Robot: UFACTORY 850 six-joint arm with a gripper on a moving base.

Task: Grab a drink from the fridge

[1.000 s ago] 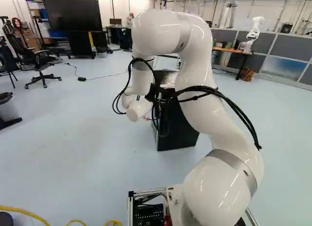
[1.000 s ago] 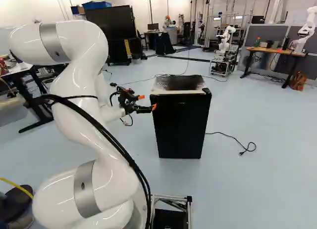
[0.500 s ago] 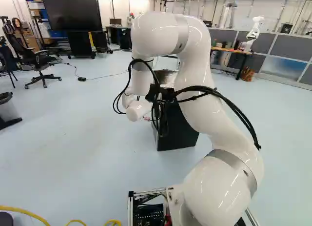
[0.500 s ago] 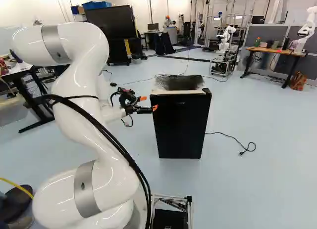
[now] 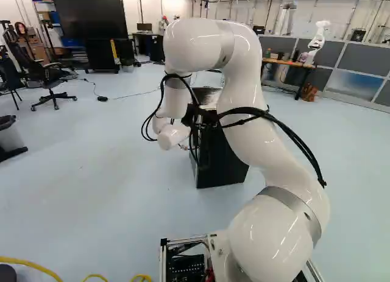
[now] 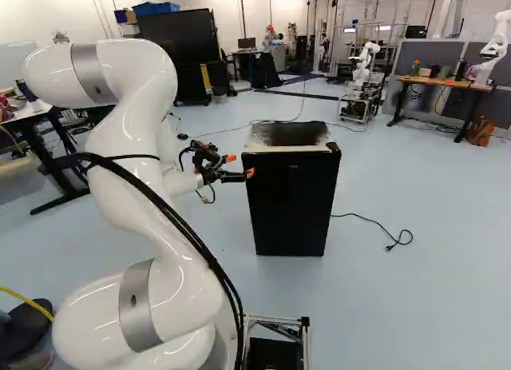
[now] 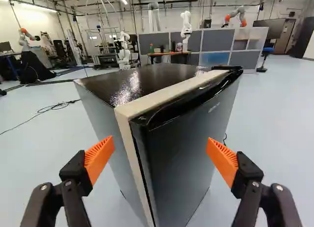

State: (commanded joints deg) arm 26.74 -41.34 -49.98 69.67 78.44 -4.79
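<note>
Held the hand [image 6: 239, 165] wide open near the black fridge [image 6: 289, 206].
Had the two fingers [image 7: 76, 170] far apart, with orange pads [image 7: 99, 156] facing in and hold of nothing; in the wrist view, had a corner of the fridge ahead at twelve o'clock, seen between the pads. In the right base view, saw the fridge at four o'clock from the hand, but could not tell if touching. Saw it upright on the floor [image 6: 415, 306], with its door [image 7: 181, 153] shut. From the fridge there, saw a black cord [image 6: 359, 216] at four o'clock, a bench [image 6: 431, 81] at two o'clock and another robot [image 6: 363, 62] at one o'clock. In the left base view, saw the fridge partly behind the white arm [image 5: 244, 69], with a chair [image 5: 52, 74] at ten o'clock from it.
</note>
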